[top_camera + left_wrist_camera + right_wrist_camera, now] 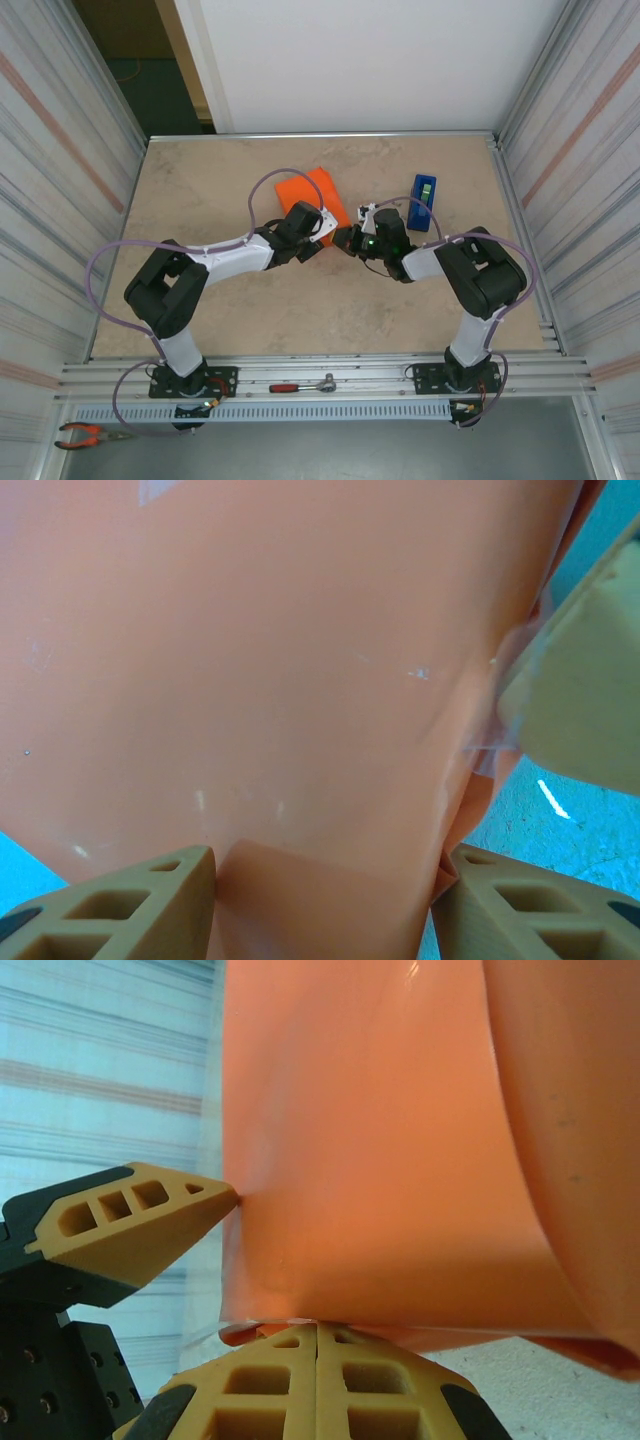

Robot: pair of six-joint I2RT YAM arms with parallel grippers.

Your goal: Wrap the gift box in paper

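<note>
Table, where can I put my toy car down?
Bare: the left part of the table, from its left edge to the gift box; the near middle, between the left arm and right arm. Crowded: the centre, where the left gripper and right gripper meet at the box, blue tape dispenser beside them.

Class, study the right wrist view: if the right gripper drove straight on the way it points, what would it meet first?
The bright orange paper-skinned gift box: its surface rises directly ahead of the right gripper, whose jaws are shut, seemingly at its lower edge. Any remaining gap is unclear.
</note>
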